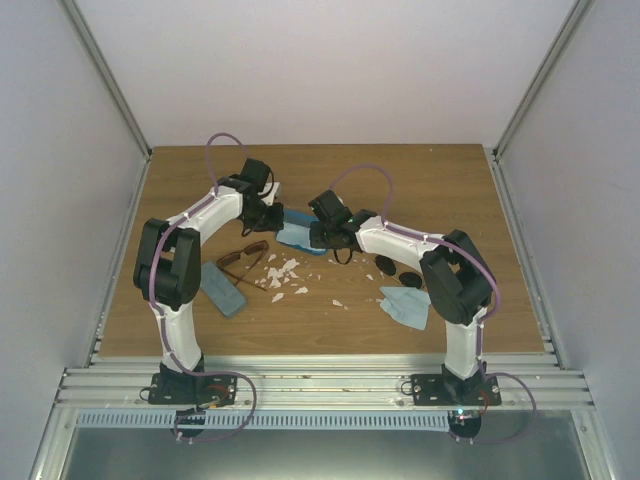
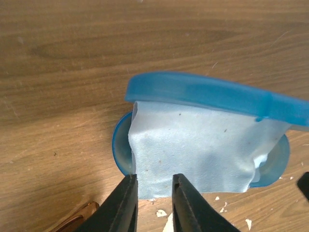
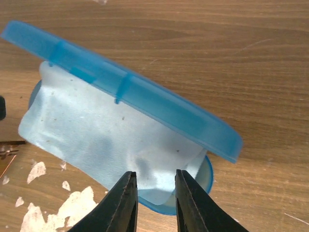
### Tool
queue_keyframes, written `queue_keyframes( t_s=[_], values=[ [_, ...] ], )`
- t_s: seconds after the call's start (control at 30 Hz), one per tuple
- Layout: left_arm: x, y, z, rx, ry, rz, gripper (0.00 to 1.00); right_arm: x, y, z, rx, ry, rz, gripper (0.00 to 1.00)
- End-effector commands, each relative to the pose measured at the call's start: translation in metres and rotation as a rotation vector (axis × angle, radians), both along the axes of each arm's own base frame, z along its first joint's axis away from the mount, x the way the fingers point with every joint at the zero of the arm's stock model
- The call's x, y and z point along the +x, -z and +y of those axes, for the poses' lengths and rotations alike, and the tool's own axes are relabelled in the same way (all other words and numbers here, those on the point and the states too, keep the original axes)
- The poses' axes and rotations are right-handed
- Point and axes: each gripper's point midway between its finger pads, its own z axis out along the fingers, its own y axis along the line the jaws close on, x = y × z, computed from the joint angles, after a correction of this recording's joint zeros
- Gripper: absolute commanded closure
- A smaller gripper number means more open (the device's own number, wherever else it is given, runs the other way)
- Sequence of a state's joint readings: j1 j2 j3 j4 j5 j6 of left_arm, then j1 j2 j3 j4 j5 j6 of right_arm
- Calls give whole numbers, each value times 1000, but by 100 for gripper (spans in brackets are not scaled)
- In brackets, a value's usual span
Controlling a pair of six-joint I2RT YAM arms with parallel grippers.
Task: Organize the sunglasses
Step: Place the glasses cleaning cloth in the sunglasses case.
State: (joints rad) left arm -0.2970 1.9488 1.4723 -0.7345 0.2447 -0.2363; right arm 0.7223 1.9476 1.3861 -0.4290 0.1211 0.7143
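Sunglasses [image 1: 243, 258], reddish-brown, near blue case [image 2: 217, 94] with pale cloth [image 2: 193, 150] inside

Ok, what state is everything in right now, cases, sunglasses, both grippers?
blue oval case: lid open, cloth inside.
grey-blue rectangular case: looks shut, lying flat.
reddish-brown sunglasses: loose on table, uncased.
black sunglasses: loose on table, uncased.
left gripper: slightly open, empty.
right gripper: slightly open, empty.

The desk [image 1: 440, 190] is brown wood grain. The oval case [image 2: 217, 96] is translucent bright blue; the cloth [image 2: 193, 150] in it is pale blue. The rectangular case [image 1: 222, 288] is grey-blue. The framed sunglasses [image 1: 243, 262] are reddish-brown; the round-lens sunglasses [image 1: 398, 272] are black. The flakes [image 1: 283, 272] are white.
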Motion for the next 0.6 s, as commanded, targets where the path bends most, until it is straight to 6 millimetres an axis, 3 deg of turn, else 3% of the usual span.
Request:
queue_keyframes(
  t_s=[0.0, 0.2, 0.57],
  values=[
    [14, -29, -7, -67, -27, -101, 81, 10, -14, 15, 56, -66, -54, 77],
    [12, -17, -26, -182, -26, -100, 90, 18, -3, 35, 95, -121, -54, 87],
    [14, 13, -32, -183, -71, -105, 96, 27, 19, 34, 48, -110, -61, 90]
  ],
)
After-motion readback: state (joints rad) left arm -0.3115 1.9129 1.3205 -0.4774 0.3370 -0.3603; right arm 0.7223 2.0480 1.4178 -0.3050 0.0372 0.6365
